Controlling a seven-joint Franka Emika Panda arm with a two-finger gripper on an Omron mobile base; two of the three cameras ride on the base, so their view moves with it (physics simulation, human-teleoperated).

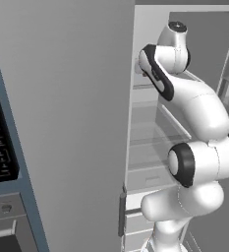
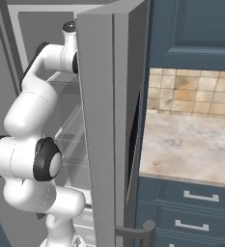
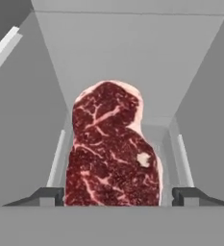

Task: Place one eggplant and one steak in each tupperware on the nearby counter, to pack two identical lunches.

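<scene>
At the left of the left base view, the grey fridge door [image 1: 67, 123] stands ajar as the white arm [image 1: 194, 113] reaches into the shelves; in the hand view, the steak [image 3: 113, 149] fills centre frame between the gripper [image 3: 114, 196] fingers, spread on either side, contact unclear; at right of the right base view lies the beige counter [image 2: 191, 144]

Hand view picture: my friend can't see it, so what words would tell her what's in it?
A red raw steak with a pale fat rim lies on a grey fridge shelf, close up. The gripper has one dark fingertip on each side of the steak, with gaps showing.
</scene>
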